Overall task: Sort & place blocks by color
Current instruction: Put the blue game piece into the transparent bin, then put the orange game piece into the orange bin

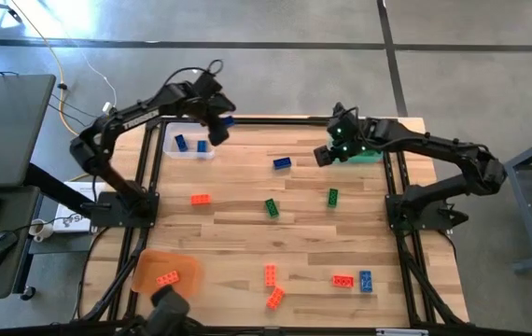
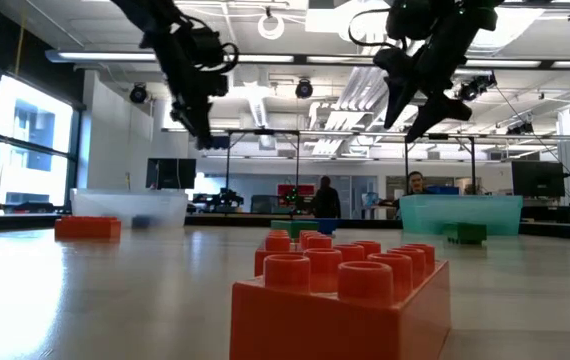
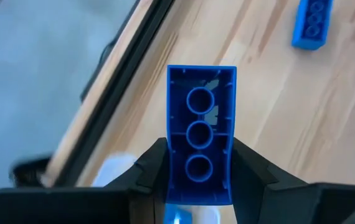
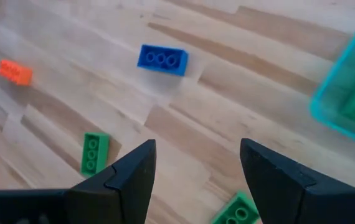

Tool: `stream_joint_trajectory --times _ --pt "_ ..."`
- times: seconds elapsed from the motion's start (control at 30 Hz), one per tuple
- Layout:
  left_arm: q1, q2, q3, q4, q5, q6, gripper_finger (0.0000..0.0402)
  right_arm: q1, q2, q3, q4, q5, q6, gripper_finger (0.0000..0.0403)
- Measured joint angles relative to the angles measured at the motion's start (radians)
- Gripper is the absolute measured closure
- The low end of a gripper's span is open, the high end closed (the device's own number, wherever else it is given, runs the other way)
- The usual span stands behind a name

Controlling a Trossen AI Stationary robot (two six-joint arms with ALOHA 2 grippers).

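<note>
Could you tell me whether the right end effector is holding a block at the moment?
No, the right end effector is open with only bare table between its fingers.

Two dark, near-black jointed arms on black frame mounts; left arm (image 1: 121,126) has pale lettering along its upper link and black cables looping off the wrist. Right arm (image 1: 443,159) same build, with green lights glowing at the wrist. Gripper fingers (image 4: 131,180) matte black, wedge-shaped, blunt tips.
</note>
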Motion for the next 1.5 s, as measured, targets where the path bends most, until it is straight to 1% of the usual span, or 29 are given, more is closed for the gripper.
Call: stream_joint_trajectory --times 0.2,0.3,0.47,0.7,0.9,1.0,1.07,1.2,1.27,1.37,1.5 --pt "0.054 -0.059 -0.123 -0.002 0.006 -0.083 0.0304 0.062 0.000 0.000 0.000 0.021 0.029 0.0182" --pt "0.064 -0.062 -0.173 -0.009 0.001 -0.129 0.0304 0.087 0.000 0.000 0.000 0.021 0.043 0.0182" --pt "0.079 -0.062 -0.235 -0.006 -0.024 -0.155 0.0304 0.127 0.000 0.000 0.000 0.050 0.080 0.0182" --pt "0.117 -0.062 -0.259 -0.011 -0.093 -0.164 0.0304 0.187 0.000 0.000 0.000 0.081 0.147 0.0182" --pt "0.161 -0.062 -0.259 -0.020 -0.102 -0.159 0.0304 0.250 0.000 0.000 0.000 0.081 0.234 0.0182" --pt "0.175 -0.062 -0.259 -0.020 -0.129 -0.147 0.0303 0.286 0.001 0.000 0.000 0.079 0.256 0.0182" --pt "0.182 -0.062 -0.259 -0.020 -0.149 -0.146 0.0285 0.311 0.001 0.000 -0.001 0.066 0.268 0.0182" --pt "0.189 -0.062 -0.259 -0.018 -0.181 -0.153 0.0227 0.370 0.001 0.000 -0.003 0.030 0.269 0.0182" --pt "0.189 -0.061 -0.259 -0.018 -0.185 -0.164 0.0207 0.402 0.001 0.000 -0.010 0.026 0.269 0.0182" --pt "0.189 -0.061 -0.259 -0.018 -0.185 -0.165 0.0189 0.451 0.001 0.000 -0.023 0.023 0.279 0.0182" --pt "0.189 -0.061 -0.259 -0.018 -0.185 -0.172 0.0182 0.513 0.001 0.000 -0.041 -0.003 0.320 0.0182"
